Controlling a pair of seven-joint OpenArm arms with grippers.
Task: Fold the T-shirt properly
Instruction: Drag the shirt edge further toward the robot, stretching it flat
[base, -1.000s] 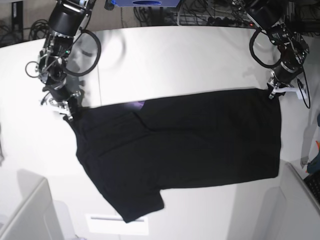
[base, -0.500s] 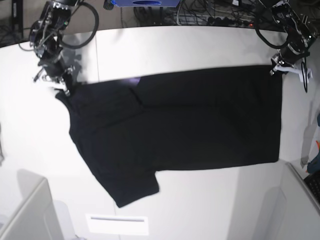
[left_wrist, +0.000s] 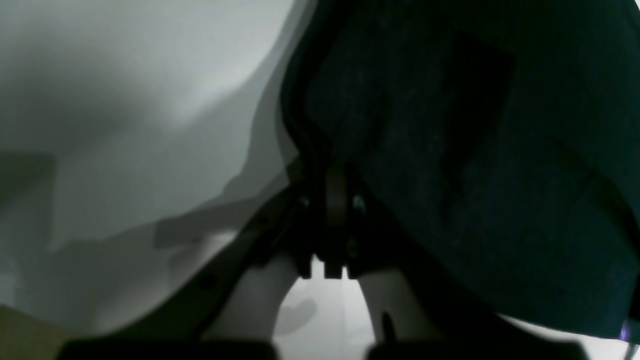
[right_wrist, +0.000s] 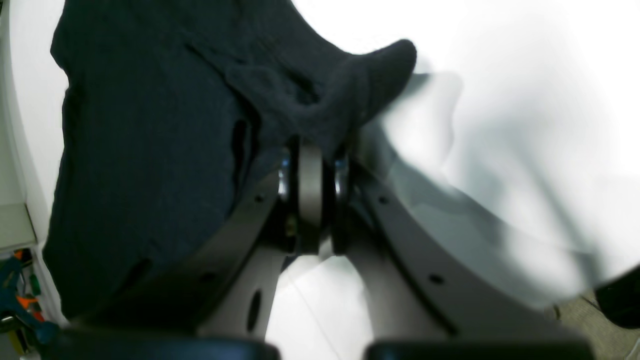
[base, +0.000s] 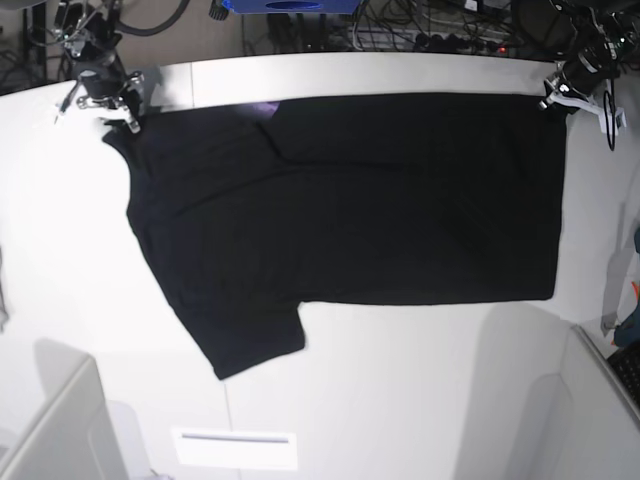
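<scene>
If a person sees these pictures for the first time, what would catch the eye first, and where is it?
First comes the large black T-shirt, its far edge held up off the far half of the white table, one sleeve pointing toward the near edge. Next come the two grippers at its far corners: the right gripper and the left gripper, each shut on the cloth. A small purple patch shows at the far edge.

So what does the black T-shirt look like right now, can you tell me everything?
The T-shirt is big, plain black soft cloth, spread out with its far edge lifted off the white table, lying sideways. One short sleeve sticks out toward the near edge, and a tiny purple patch peeks out at the far edge. The left gripper and right gripper are each shut on a far corner, pinching bunched cloth.
</scene>
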